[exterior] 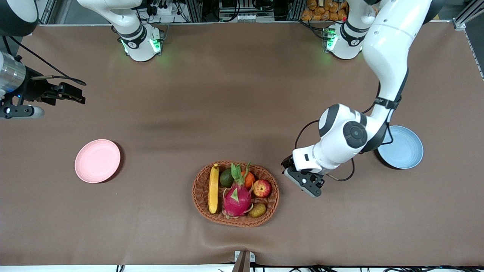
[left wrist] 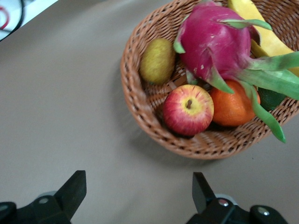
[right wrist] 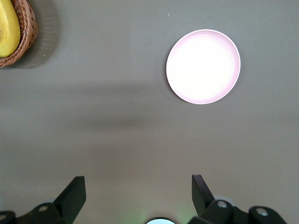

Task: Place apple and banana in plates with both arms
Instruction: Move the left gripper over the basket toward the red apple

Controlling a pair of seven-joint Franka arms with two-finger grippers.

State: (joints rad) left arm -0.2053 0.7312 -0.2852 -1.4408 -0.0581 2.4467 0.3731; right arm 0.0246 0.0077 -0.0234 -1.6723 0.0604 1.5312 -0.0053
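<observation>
The apple (exterior: 262, 188) and the banana (exterior: 213, 188) lie in the wicker basket (exterior: 272, 204) near the front camera. My left gripper (exterior: 302, 180) is open and empty, low over the table beside the basket toward the left arm's end. In the left wrist view the apple (left wrist: 188, 109) sits just inside the basket rim (left wrist: 140, 112), a little ahead of the open left gripper (left wrist: 139, 191). The pink plate (exterior: 97, 161) lies toward the right arm's end. The blue plate (exterior: 406, 149) is partly hidden by the left arm. My right gripper (exterior: 77, 96) is open and empty, up over the table.
The basket also holds a magenta dragon fruit (exterior: 237, 198), an orange (exterior: 249, 179), a green fruit (exterior: 226, 177) and a yellow-brown fruit (exterior: 257, 210). The right wrist view shows the pink plate (right wrist: 203, 66), the basket's edge (right wrist: 25, 37) and the banana (right wrist: 8, 28).
</observation>
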